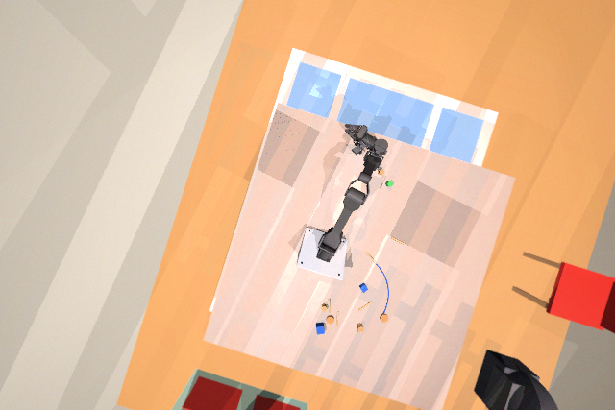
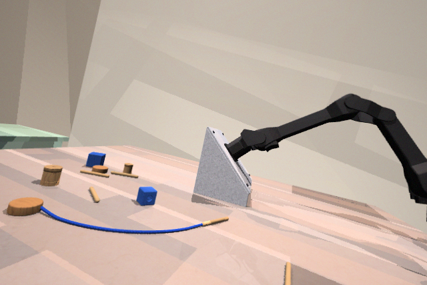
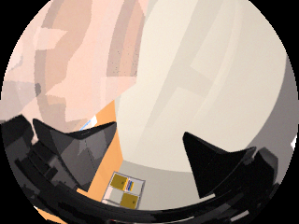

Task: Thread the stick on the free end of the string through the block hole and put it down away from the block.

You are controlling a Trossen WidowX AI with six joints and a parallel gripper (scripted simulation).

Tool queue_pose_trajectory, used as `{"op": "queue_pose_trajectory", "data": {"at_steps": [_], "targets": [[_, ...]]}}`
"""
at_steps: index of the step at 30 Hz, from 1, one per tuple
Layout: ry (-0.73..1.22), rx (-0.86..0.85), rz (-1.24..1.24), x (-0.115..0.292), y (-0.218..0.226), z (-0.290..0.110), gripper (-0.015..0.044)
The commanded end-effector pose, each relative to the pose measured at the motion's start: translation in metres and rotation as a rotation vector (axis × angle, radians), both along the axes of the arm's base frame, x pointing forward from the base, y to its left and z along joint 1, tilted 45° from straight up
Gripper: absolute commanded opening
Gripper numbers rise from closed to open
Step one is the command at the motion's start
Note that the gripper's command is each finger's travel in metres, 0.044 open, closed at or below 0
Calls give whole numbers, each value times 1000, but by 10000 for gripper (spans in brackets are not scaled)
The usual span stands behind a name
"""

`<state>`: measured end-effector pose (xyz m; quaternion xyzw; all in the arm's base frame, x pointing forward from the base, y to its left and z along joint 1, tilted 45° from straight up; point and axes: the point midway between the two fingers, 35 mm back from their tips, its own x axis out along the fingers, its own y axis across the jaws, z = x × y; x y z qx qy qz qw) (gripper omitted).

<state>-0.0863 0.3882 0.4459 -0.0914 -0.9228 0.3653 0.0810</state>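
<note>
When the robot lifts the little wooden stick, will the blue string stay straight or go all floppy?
Probably floppy: the blue string already lies in a soft curve on the table, so it should droop and trail. It likely won't come away freely, since its far end joins the round wooden button. The thin wooden stick looks stiff and light, and might roll.
</note>
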Motion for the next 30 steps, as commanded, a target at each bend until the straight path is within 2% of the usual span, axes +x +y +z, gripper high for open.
{"op": "queue_pose_trajectory", "data": {"at_steps": [1,5,8,21,30], "targets": [[0,0,0,0,0,0,426],[11,-17,-24,8,4,-1,440],[43,-68,-95,31,15,-5,440],[312,-405,-552,193,56,-45,440],[495,-567,-845,305,37,-86,440]]}}
